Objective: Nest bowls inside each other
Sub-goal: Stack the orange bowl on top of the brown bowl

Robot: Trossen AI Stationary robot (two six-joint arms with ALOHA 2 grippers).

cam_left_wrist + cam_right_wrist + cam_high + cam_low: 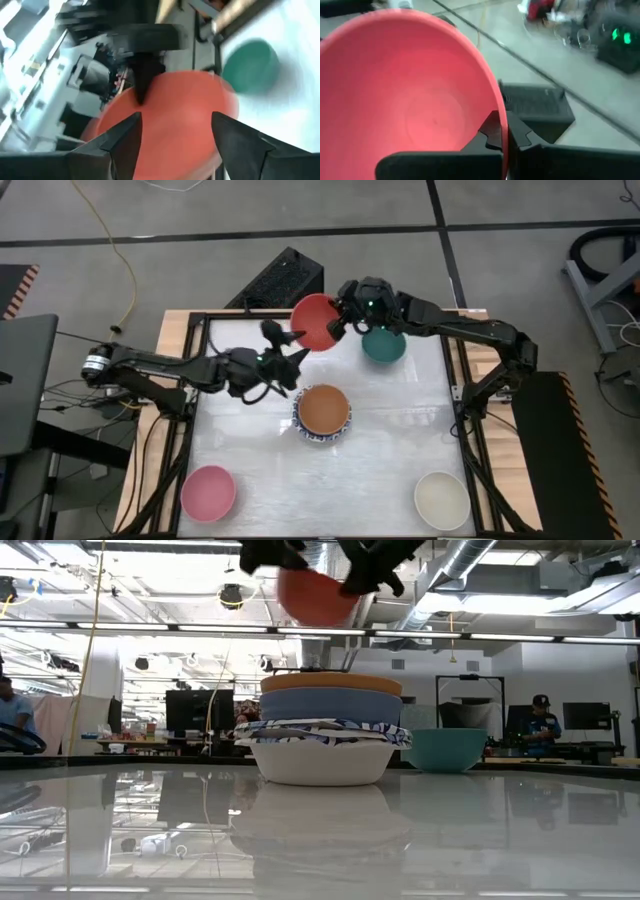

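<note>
Red bowl (314,321) aloft at table's far edge, above and behind the stack (322,412). Right gripper (338,320) pinched on its rim; left gripper (293,350) spread wide just beside. Likely light, stiff, slick; best held by the rim.

Bowl stack (322,413) blocks table centre; green bowl (384,345) behind; front middle open.

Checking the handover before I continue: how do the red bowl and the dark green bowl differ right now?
The red bowl is in the air, tilted, its rim pinched by the right gripper; the dark green bowl sits upright on the table, untouched. Both are plain, similar in size, and not yet nested.
</note>
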